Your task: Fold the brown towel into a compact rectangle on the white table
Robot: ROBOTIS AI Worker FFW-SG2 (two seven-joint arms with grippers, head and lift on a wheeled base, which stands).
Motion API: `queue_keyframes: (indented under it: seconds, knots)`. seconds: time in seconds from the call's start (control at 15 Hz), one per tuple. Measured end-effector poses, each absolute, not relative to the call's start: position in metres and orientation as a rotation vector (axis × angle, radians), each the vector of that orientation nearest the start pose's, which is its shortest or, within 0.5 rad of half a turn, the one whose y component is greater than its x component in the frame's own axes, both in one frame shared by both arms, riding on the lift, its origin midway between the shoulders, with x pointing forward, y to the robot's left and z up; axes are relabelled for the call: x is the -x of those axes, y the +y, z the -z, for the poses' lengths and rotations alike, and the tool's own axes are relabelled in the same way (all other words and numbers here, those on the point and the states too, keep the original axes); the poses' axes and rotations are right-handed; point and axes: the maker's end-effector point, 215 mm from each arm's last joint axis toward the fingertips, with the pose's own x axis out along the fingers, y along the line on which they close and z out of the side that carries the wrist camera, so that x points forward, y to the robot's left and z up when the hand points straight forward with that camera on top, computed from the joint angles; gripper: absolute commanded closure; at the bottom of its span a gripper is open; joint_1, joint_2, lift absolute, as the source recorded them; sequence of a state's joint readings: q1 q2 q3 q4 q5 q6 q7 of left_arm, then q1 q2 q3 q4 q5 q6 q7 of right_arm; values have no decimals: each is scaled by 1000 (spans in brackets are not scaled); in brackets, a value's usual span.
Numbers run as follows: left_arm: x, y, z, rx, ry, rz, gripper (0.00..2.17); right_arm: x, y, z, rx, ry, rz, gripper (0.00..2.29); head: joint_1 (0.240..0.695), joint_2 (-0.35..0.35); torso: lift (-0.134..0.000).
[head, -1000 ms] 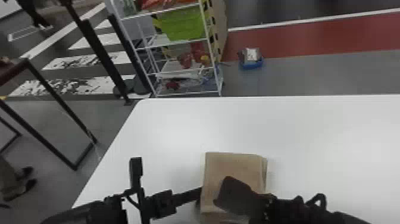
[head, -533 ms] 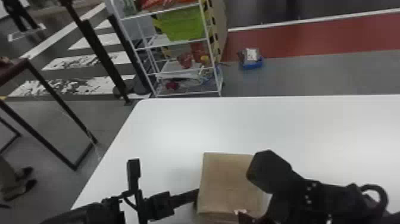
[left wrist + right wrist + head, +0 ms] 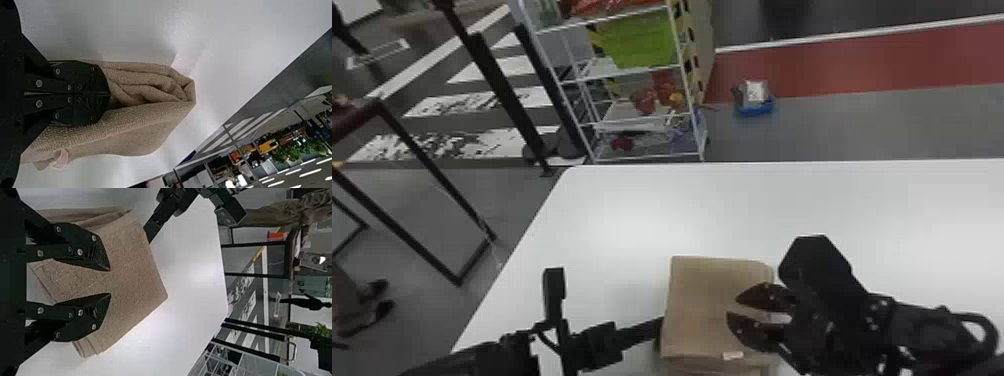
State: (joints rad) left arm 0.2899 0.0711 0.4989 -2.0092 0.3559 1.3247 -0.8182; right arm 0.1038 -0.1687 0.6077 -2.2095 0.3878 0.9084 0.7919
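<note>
At the far left of the head view stood a dark frame (image 3: 417, 140), and black posts (image 3: 504, 92) rose between it and a white wire rack (image 3: 689, 100) beyond the white table (image 3: 612, 215). The left hand (image 3: 656, 329) reached in low to the towel's left side. Its fingers (image 3: 84, 76) were brought together against the layered folds there; whether they had any cloth pinched, I can't tell.

Next came the brown towel (image 3: 712, 285), lying on the table near its front edge, already folded into a compact, roughly rectangular stack. Its upper face looked fairly smooth, while the layers on the side by the left hand were crumpled. A small pale tag (image 3: 732, 355) showed near the end closest to the robot.

The right hand (image 3: 733, 307) came in over the towel's right part, its fingers clearly parted, with nothing gripped. Farther back, a blue container (image 3: 754, 109) with something pale in it sat on the floor.
</note>
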Motion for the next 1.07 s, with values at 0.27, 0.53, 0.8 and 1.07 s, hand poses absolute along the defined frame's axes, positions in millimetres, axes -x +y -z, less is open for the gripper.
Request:
queue_keyframes:
  seconds: [0.27, 0.53, 0.8, 1.07]
  knots:
    - [-347, 247, 465, 756, 844, 472, 1909, -361, 89, 401, 255, 465, -1173, 2013, 695, 350, -124]
    - [-347, 249, 458, 772, 837, 475, 1909, -378, 78, 424, 278, 502, -1129, 2013, 695, 350, -124]
    - [-349, 261, 448, 809, 811, 468, 1909, -390, 67, 447, 290, 568, -1104, 2013, 695, 350, -124]
    - [-349, 270, 427, 860, 790, 473, 1909, -392, 53, 460, 291, 652, -1078, 2013, 695, 350, -124]
